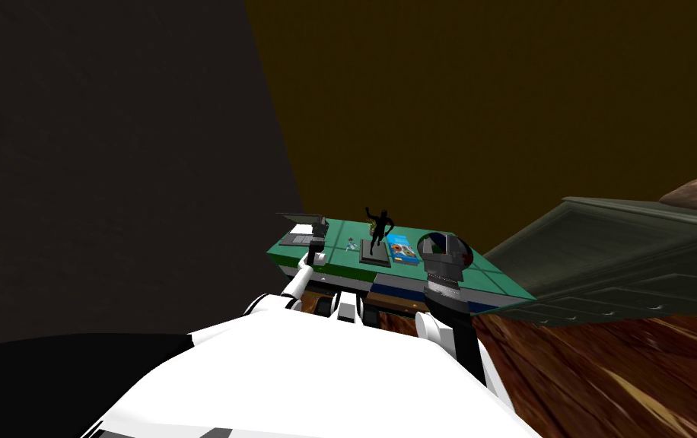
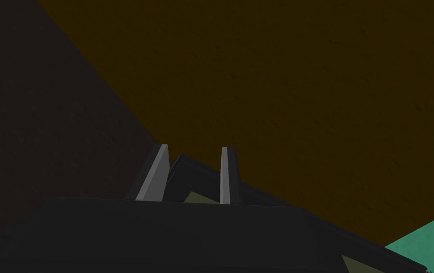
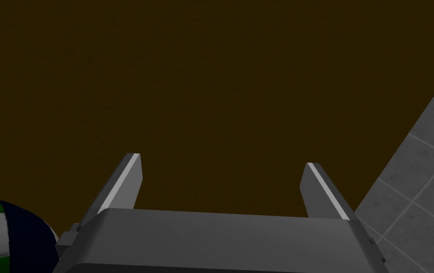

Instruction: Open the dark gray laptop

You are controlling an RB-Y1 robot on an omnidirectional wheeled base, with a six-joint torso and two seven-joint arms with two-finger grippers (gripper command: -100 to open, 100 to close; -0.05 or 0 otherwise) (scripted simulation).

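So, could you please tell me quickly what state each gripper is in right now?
Left gripper: partly open at the dark gray laptop's lid, gripping nothing.
Right gripper: open, holding nothing.

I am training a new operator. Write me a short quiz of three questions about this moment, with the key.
1. True or false: the right gripper holds the laptop.
2. Where on the green table is the laptop? A) at the robot's left end B) in the middle C) at the robot's right end
3. Fill in: the left gripper is partly open by the laptop's ____.
Key: 1 false; 2 A; 3 lid.
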